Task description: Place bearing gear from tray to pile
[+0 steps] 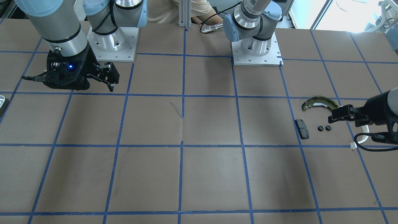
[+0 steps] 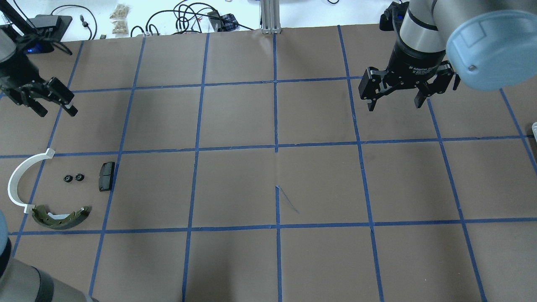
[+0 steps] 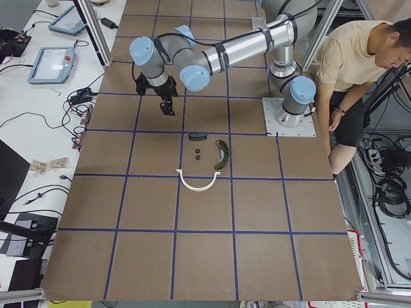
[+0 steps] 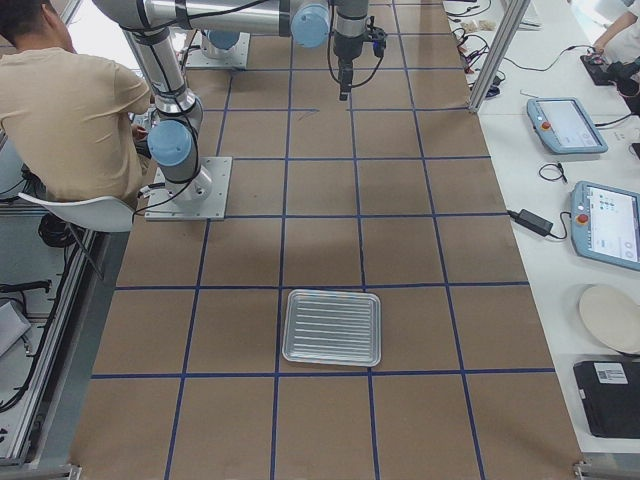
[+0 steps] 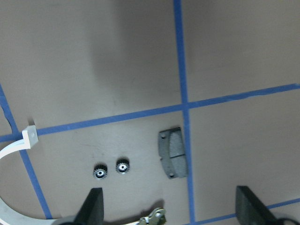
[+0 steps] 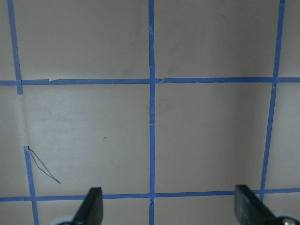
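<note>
two bearing gears [image 2: 79, 178] lie side by side on the tabletop [image 2: 319, 184], between a dark brake pad [image 2: 106, 176] and a white arc [image 2: 12, 181]. the left and right jaws hang released, empty.

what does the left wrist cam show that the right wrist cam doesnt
Only the left wrist view: two bearing gears side by side, the dark pad, one end of the white arc, a tip of the brake shoe. Only the right wrist view: a torn line in the paper. Both: brown table, blue tape, and an open gripper, left gripper, right gripper.
</note>
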Available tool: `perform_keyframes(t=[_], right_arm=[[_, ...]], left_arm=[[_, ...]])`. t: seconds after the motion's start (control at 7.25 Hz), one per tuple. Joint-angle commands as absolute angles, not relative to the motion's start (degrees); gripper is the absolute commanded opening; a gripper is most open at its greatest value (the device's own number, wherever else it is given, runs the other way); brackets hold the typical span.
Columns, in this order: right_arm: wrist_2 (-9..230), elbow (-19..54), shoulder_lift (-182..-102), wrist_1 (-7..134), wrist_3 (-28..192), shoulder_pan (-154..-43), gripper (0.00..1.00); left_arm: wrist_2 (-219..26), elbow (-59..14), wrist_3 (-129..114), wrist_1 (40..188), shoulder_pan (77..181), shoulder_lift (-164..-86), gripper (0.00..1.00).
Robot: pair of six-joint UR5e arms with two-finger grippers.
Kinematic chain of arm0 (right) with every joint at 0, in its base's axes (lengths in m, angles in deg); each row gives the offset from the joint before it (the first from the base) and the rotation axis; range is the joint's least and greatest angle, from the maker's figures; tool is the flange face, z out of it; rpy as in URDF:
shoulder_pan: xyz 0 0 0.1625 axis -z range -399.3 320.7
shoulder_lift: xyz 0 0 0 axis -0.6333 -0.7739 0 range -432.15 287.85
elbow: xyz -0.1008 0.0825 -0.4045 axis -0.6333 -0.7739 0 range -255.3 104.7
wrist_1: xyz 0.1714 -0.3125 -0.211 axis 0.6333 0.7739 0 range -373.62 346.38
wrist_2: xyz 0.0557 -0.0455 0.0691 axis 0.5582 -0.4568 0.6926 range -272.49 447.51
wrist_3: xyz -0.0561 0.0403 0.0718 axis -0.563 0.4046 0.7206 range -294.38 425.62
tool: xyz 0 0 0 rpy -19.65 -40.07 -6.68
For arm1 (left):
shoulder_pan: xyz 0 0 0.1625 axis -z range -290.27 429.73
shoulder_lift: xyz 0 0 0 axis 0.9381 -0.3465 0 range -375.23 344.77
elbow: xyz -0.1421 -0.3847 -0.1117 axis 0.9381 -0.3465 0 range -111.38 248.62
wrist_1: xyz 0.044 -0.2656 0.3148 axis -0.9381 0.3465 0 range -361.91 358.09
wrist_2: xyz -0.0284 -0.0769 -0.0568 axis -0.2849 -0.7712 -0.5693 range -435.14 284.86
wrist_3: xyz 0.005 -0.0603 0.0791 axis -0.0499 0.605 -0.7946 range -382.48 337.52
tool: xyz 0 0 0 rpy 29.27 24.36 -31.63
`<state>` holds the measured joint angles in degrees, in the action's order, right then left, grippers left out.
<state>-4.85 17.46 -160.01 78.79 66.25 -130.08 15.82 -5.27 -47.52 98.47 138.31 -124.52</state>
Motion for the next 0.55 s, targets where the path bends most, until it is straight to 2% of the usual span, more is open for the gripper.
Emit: perform_keyframes(t=[0.0, 0.41], right_arm=[[-4.9, 17.5, -160.0, 78.8, 65.9, -130.0, 1.0], [-3.7, 16.0, -160.0, 78.8, 66.0, -130.0, 1.0]], left_arm=[[15.8, -2.2, -35.5, 102.1, 148.9, -121.5, 1.0], [15.0, -4.9, -27.9, 101.5, 160.1, -119.7, 1.0]])
